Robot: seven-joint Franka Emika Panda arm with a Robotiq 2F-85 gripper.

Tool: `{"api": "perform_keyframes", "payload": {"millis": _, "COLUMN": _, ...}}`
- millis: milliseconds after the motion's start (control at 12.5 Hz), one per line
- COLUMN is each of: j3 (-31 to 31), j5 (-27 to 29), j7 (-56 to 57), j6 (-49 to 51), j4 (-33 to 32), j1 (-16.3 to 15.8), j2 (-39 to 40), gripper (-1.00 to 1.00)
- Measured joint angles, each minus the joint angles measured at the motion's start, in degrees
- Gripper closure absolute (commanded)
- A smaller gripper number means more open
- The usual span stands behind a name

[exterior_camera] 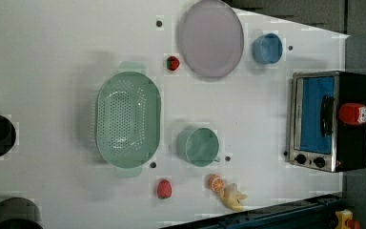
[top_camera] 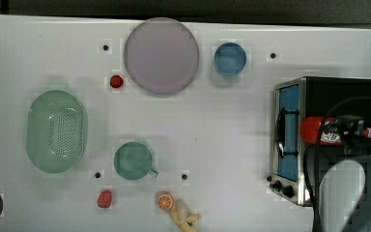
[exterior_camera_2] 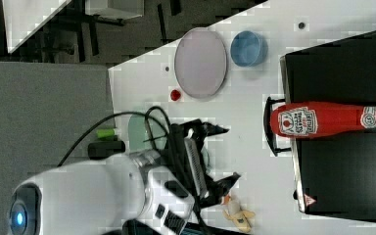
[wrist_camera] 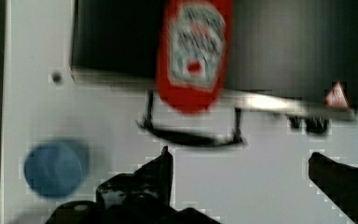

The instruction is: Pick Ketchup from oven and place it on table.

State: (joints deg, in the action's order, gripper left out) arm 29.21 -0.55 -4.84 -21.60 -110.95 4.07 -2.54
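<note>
The ketchup [top_camera: 319, 130], a red bottle with a white label and a white cap, rests on the black top of the oven [top_camera: 338, 92], near its front edge above the door handle. It shows large in the wrist view as ketchup [wrist_camera: 196, 51] on the oven [wrist_camera: 284, 42]. My gripper [exterior_camera_2: 226, 154] hangs over the white table [exterior_camera_2: 254, 98] in front of the oven door, apart from the ketchup [exterior_camera_2: 323, 120]. Its black fingers [wrist_camera: 161, 165] are spread wide, with nothing between them.
A purple plate [top_camera: 161, 55] and a blue bowl [top_camera: 230, 58] lie at the far side. A green colander [top_camera: 57, 130], a green cup [top_camera: 134, 161], small red fruits [top_camera: 117, 81], an orange slice [top_camera: 164, 201] and a yellow toy [top_camera: 186, 218] are spread over the table. Cables [top_camera: 319, 159] trail over the oven.
</note>
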Motion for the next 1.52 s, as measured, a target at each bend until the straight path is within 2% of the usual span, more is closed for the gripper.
{"api": "perform_keyframes", "payload": {"millis": 160, "j3": 1.34, "j5": 0.06, "j7": 0.17, "j6": -3.55, "j4": 1.18, "j1": -1.27, "j2": 4.53, "gripper": -1.0}}
{"api": "perform_keyframes", "payload": {"millis": 240, "j3": 2.99, "j5": -0.45, "j7": 0.14, "j6": -4.0, "j4": 4.42, "j1": -1.8, "j2": 10.74, "gripper": -1.0}}
{"api": "perform_keyframes", "payload": {"millis": 320, "j3": 2.94, "j5": 0.77, "j7": 0.09, "j6": -4.31, "j4": 4.25, "j1": -1.62, "j2": 12.49, "gripper": -1.0}}
{"api": "perform_keyframes", "payload": {"millis": 480, "j3": 3.16, "j5": 6.77, "j7": 0.28, "j6": -6.42, "j4": 3.58, "j1": -0.72, "j2": 15.8, "gripper": -1.0}}
{"api": "perform_keyframes", "payload": {"millis": 640, "j3": 3.25, "j5": 6.63, "j7": 0.11, "j6": -11.16, "j4": 5.54, "j1": 0.64, "j2": 21.73, "gripper": -1.0}}
{"api": "perform_keyframes", "payload": {"millis": 800, "j3": 2.35, "j5": 6.44, "j7": 0.14, "j6": -12.34, "j4": 5.43, "j1": 2.45, "j2": 24.4, "gripper": -1.0}}
{"api": "perform_keyframes", "payload": {"millis": 880, "j3": 2.85, "j5": 7.49, "j7": 0.15, "j6": -11.81, "j4": 5.2, "j1": 2.28, "j2": 24.3, "gripper": -1.0}}
{"api": "perform_keyframes", "payload": {"millis": 960, "j3": 2.71, "j5": 8.29, "j7": 0.11, "j6": -11.44, "j4": 5.2, "j1": 2.46, "j2": 24.04, "gripper": -0.65}}
{"api": "perform_keyframes", "payload": {"millis": 1040, "j3": 1.87, "j5": 11.44, "j7": 0.2, "j6": -11.44, "j4": 5.2, "j1": 3.35, "j2": 23.59, "gripper": -0.37}}
{"api": "perform_keyframes", "payload": {"millis": 1120, "j3": 2.21, "j5": 11.35, "j7": 0.17, "j6": -11.61, "j4": 4.81, "j1": 2.93, "j2": 22.85, "gripper": -0.24}}
{"api": "perform_keyframes", "payload": {"millis": 1520, "j3": 2.74, "j5": 9.58, "j7": 0.0, "j6": -8.73, "j4": 6.83, "j1": 3.14, "j2": 21.04, "gripper": -0.24}}
